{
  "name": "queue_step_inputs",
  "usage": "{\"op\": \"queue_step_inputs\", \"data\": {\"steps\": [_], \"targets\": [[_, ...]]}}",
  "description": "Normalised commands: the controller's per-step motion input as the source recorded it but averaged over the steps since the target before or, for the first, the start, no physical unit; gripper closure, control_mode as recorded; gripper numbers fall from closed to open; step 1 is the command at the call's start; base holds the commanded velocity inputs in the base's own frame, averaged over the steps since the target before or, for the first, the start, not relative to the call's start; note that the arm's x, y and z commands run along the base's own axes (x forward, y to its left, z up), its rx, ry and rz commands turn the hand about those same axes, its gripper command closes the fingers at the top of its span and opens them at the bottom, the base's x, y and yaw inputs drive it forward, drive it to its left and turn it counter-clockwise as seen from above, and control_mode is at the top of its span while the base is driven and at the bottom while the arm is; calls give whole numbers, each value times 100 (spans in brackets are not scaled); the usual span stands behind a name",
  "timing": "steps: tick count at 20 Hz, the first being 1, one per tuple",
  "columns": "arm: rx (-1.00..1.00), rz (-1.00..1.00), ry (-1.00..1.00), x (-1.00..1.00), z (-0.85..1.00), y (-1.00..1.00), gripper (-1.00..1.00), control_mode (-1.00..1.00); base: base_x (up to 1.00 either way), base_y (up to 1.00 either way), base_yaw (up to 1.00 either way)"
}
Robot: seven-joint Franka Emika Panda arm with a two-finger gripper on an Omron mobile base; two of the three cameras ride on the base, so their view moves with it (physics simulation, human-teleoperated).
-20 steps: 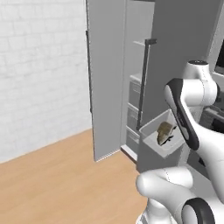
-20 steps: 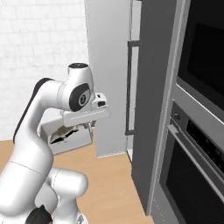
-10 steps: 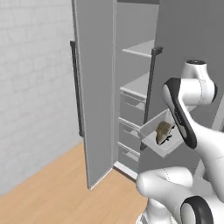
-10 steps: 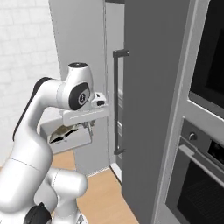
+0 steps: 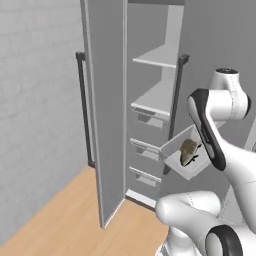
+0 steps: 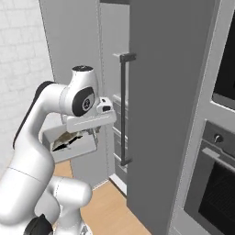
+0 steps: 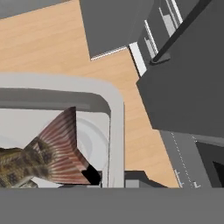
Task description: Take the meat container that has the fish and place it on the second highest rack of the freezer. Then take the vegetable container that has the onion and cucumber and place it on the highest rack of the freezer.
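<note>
- The gripper [image 6: 92,132] is clamped on the rim of the meat container [image 5: 186,159], holding it in the air, well off the floor [image 5: 65,215].
- The fish [image 5: 188,150] lies inside the tray; the hand view shows its fanned tail against the tray wall [image 7: 116,131].
- The tray is tilted in the left base view, with its near corner lower. I'd level it before going in, or the fish may slide.
- The freezer [image 5: 155,100] stands ahead with its door [image 5: 106,100] swung wide open; the dark bar handle [image 5: 84,107] is on the door's outer face.
- Two white shelves show inside: an upper shelf [image 5: 155,56] and a lower shelf [image 5: 152,100] beneath it. Below those sit grey drawers [image 5: 146,150].
- The very top of the cabinet is cut off, so I can't tell whether a higher rack exists.
- The tray hangs at about drawer height, below both shelves and just outside the opening.
- Step in hand, as I judge it: carrying the fish tray to the second highest rack.
- To do it well: lift first until clear above the target shelf, then push straight in.
- Watch the second dark handle [image 5: 176,107] just beside the tray, on the right edge of the opening; it could snag the tray.
- Set it flat and deep enough before letting go.
- The wall oven [image 6: 215,151] sits at right, not involved.
</note>
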Motion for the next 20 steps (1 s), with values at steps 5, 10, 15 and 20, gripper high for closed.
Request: {"op": "queue_step_inputs", "data": {"steps": [5,10,15,20], "targets": [[0,0,0,0,0,0,100,100,33,63,-26],[0,0,0,0,0,0,100,100,13,49,-27],[0,0,0,0,0,0,100,100,5,33,-38],[0,0,0,0,0,0,100,100,30,51,-39]]}}
